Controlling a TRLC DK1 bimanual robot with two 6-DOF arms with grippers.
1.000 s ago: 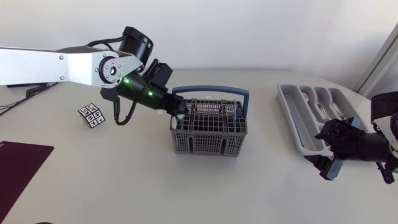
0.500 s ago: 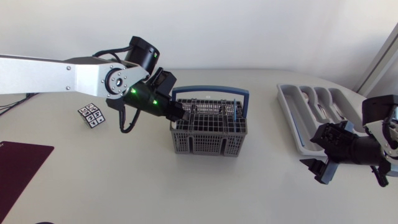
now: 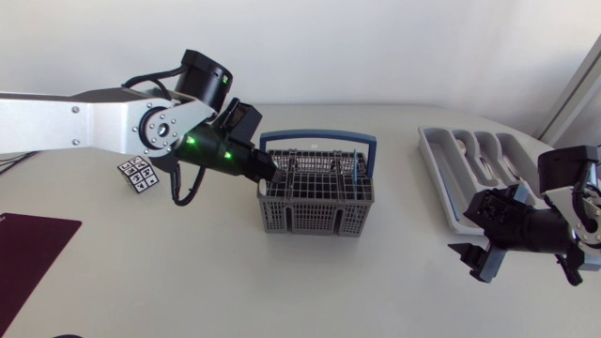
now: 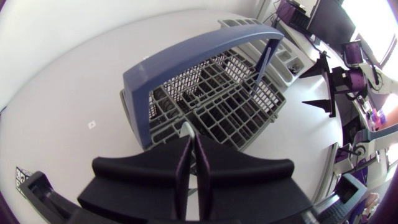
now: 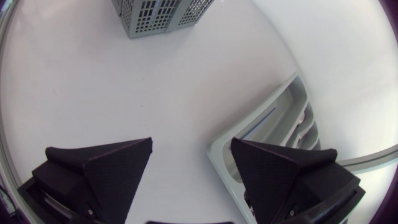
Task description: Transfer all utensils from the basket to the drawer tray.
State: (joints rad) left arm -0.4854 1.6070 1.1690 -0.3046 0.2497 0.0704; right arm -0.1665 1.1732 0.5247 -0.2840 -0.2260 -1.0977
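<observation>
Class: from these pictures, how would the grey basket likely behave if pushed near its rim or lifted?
The basket has open lattice walls, so it is probably light and stiff. It stands fairly tall on a smooth table, so a rim push may tip or slide it. Its blue handle looks rigid enough for lifting.

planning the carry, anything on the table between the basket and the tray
Nothing visible between basket and tray. The right tool hangs open by the tray's near end, off that line.
</observation>
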